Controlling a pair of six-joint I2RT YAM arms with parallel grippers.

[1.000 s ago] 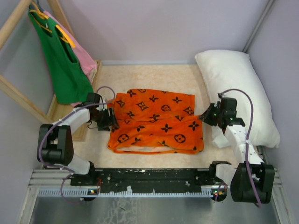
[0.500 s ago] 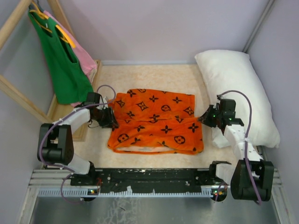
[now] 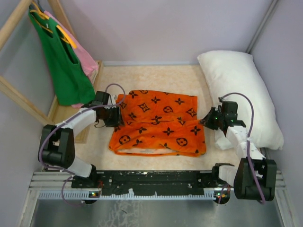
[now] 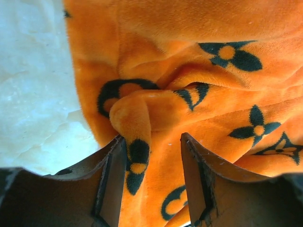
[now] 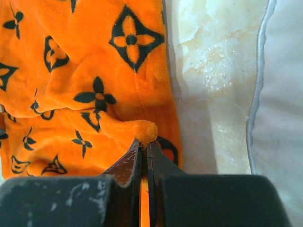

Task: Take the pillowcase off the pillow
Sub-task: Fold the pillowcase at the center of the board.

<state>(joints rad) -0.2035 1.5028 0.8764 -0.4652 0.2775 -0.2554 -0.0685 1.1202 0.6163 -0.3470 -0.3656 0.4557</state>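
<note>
- The bright orange plush pillowcase (image 3: pixel 158 123), printed with black flower, star and circle monogram motifs, lay rumpled and flat on the pale stone-patterned counter (image 3: pixel 156 78).
- The plump plain white pillow (image 3: pixel 241 90) lay outside the pillowcase, near its right side, with a strip of counter between them.
- The left gripper (image 4: pixel 151 142) sat at the pillowcase's left edge, its jaws parted and straddling a rolled fold of orange fabric.
- The right gripper (image 5: pixel 144 144) sat at the pillowcase's right edge, its jaws almost together and pinching a small nub of the fabric.
- A green tank top (image 3: pixel 64 66) and a pink garment (image 3: pixel 87 59) hung on a wooden rack (image 3: pixel 19 101), left of the pillowcase and beyond it.
</note>
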